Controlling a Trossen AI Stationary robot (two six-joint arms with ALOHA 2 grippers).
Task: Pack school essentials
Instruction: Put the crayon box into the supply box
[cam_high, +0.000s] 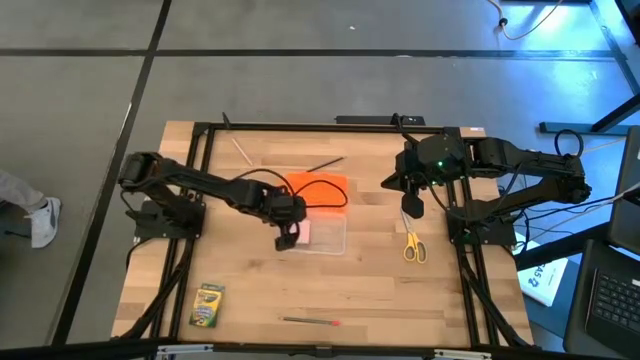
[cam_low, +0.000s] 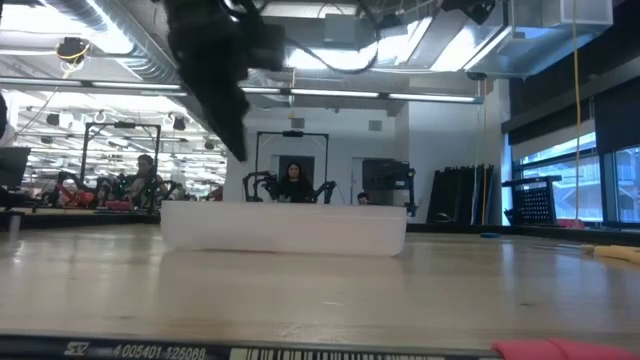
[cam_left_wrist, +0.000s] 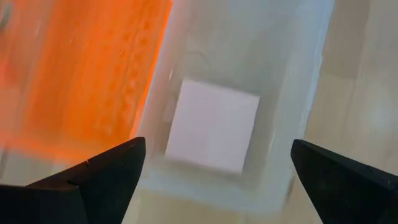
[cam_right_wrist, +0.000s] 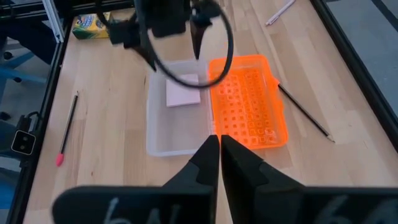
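Observation:
A pale pink square block (cam_left_wrist: 213, 124) lies flat on the floor of the clear box (cam_high: 328, 236) at mid-table. My left gripper (cam_left_wrist: 217, 180) hangs open just above the box's left end (cam_high: 288, 241), one finger on each side of the block and clear of it. My right gripper (cam_right_wrist: 219, 146) is shut and empty, raised over the table's right part (cam_high: 410, 207). Yellow-handled scissors (cam_high: 413, 247) lie flat below it. The green-yellow crayon box (cam_high: 207, 305) and a red-tipped pencil (cam_high: 310, 321) lie near the front edge.
The orange lid (cam_high: 318, 188) lies beside the clear box on its far side, with a black cable looping over it. Two thin pencils (cam_high: 240, 150) (cam_high: 325, 163) lie toward the far edge. A black frame (cam_high: 200, 180) borders the table. People show in the room behind.

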